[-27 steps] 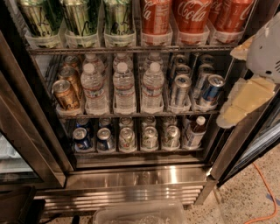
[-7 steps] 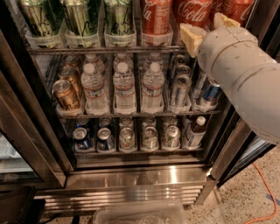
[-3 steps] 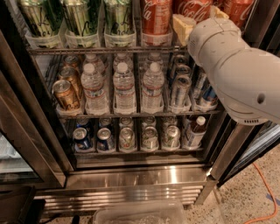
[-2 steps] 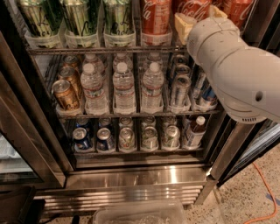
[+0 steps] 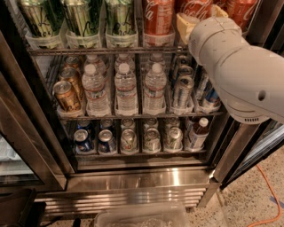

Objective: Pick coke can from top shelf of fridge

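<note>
Three red coke cans stand in clear trays on the top shelf of the fridge: a left one, a middle one and a right one. My white arm reaches in from the right and hides much of the shelf's right side. My gripper is at the middle coke can, with one pale yellow finger on its left and the other on its right. The fingers stand around the can. I cannot tell whether they touch it.
Green-and-silver cans fill the top shelf's left half. Water bottles, gold cans and slim cans stand on the middle rack, small cans on the lowest. The door frame is at left, a clear bin below, an orange cable on the floor.
The arm came in from the right edge and up to the top shelf, bringing the gripper around the middle coke can. Over the last second it has barely moved.
</note>
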You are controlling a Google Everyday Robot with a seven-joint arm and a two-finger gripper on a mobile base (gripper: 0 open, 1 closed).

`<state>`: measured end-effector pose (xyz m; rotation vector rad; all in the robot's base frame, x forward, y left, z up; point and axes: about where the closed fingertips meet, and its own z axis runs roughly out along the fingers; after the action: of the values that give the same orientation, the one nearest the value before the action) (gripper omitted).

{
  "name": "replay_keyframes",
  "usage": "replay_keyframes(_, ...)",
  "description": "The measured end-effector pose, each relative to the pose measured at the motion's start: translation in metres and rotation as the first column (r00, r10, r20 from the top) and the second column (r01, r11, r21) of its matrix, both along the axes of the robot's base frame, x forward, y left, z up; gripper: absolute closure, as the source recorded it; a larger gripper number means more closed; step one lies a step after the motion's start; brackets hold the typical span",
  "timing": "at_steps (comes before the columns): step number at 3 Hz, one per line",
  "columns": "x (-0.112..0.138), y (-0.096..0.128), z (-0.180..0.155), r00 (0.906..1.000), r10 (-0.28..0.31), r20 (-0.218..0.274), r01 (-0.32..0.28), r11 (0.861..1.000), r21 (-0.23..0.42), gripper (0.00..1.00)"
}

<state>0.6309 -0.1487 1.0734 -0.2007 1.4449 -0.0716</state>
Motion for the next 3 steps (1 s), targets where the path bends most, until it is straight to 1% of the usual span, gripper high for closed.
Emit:
replay_keyframes(1,0.0,0.0,0.0,1.0,0.0,0.0,0.0,1.0,0.0,1.0)
replay_keyframes(2,0.0,0.0,0.0001,1.0,0.0,0.0,0.0,1.0,0.0,1.0)
replay_keyframes(3,-0.0037,-0.0003,0.0059,0.9999,0.01,-0.011,-0.009,1.0,0.023,1.0)
